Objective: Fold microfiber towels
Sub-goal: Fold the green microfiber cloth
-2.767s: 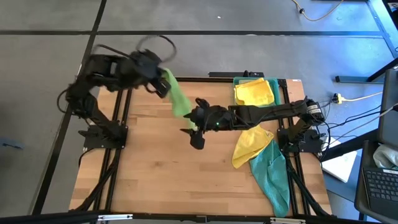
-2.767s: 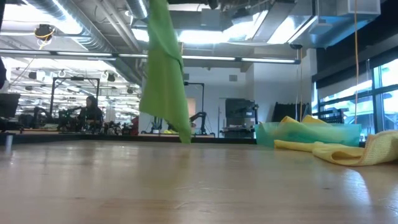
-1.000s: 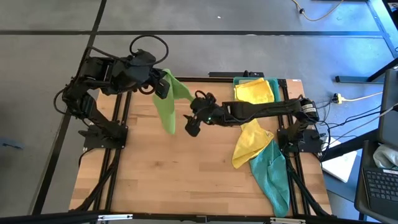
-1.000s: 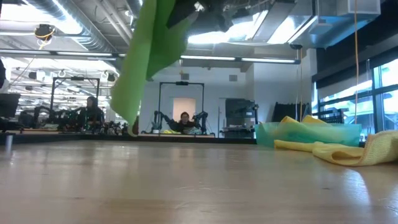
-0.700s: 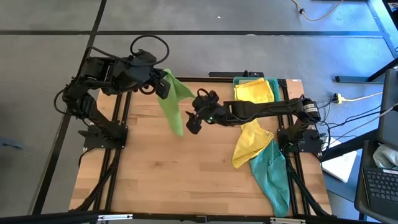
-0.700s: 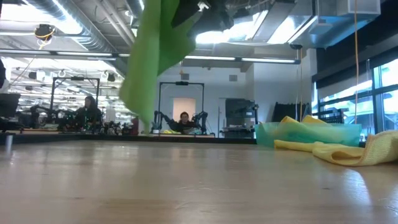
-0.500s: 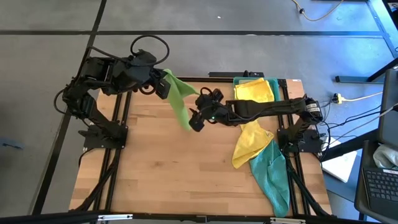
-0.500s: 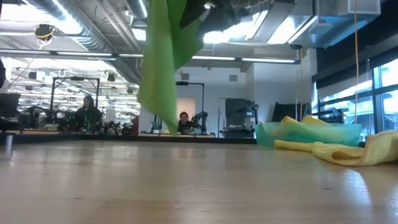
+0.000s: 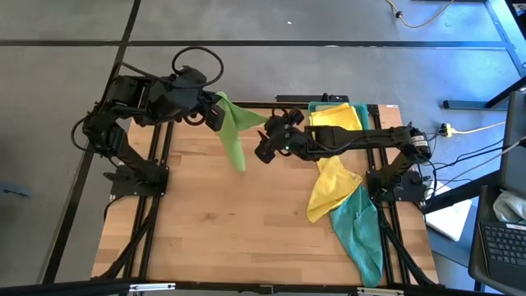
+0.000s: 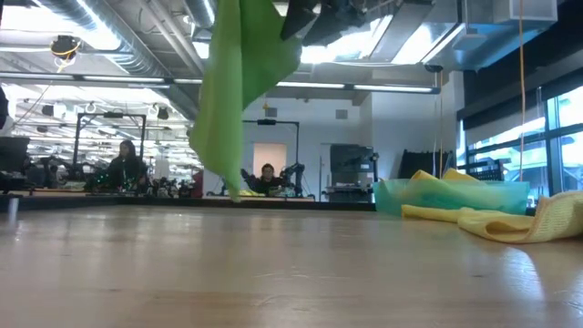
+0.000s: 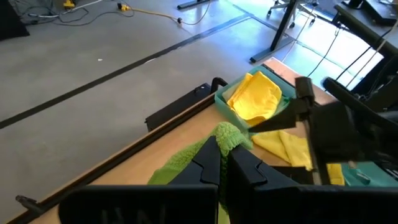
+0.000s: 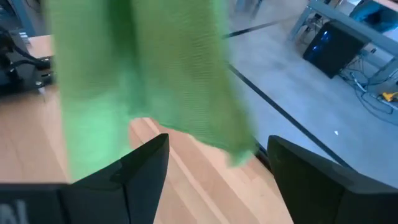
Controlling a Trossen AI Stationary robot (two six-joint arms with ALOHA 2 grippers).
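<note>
A bright green microfiber towel point(image 9: 233, 136) hangs over the table's far left part, with my left gripper point(image 9: 218, 111) shut on its top. Its lower tip point(image 10: 233, 193) is clear of the wood. My right gripper point(image 9: 263, 150) stands open just right of the towel, touching nothing. In the right wrist view the cloth point(image 12: 143, 74) hangs just beyond the gripper's point(image 12: 217, 149) spread fingers. A yellow towel point(image 9: 332, 191) and a teal towel point(image 9: 362, 234) lie crumpled at the table's right. Another yellow towel point(image 9: 337, 122) sits in the tray. My left gripper pinches a bunched top corner point(image 11: 229, 134) of the green towel between its two fingers; a small tuft sticks out past the fingertips. The fingers come from the table's left, slanting down. The towel hangs slack below them, lifted clear of the table.
A teal plastic tray point(image 9: 364, 109) stands at the far right corner. The teal towel lies inside the table's right edge. Bare wood point(image 9: 222, 230) spreads across the middle and near left. People and other arms show in the room beyond.
My right gripper has moved toward the table's far edge, nearer the towel's upper part, turning as it went and staying open. The towel's hanging lower end has swung toward the left while its top stayed in my left gripper.
</note>
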